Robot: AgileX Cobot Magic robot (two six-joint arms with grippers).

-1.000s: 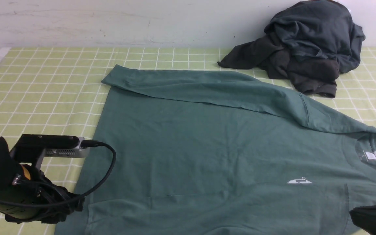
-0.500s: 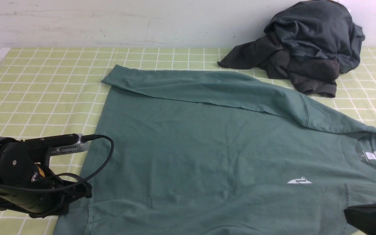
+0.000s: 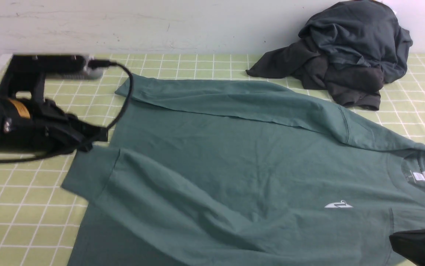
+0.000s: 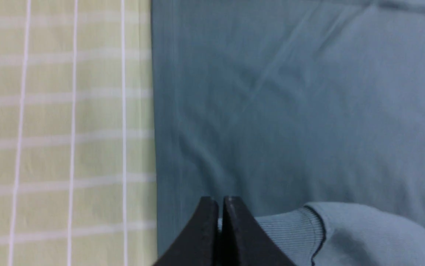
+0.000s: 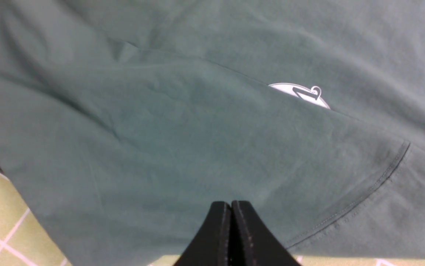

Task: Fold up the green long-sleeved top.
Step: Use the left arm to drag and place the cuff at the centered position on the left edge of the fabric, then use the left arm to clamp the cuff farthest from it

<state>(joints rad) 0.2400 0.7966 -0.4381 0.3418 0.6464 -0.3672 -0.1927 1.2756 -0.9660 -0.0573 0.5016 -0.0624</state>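
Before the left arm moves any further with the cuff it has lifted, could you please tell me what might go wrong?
The cuff could slip, since the left pincer seems to pinch only the sleeve's end.

The raised sleeve might bunch or twist as it is laid down, because slanting folds already run along it towards the chest logo.

The shirt body may get dragged crooked, as the sleeve pulls on it.

Dark charcoal garments (image 3: 349,55) lie heaped (rather crumpled) on the checked cloth (image 3: 16,214).
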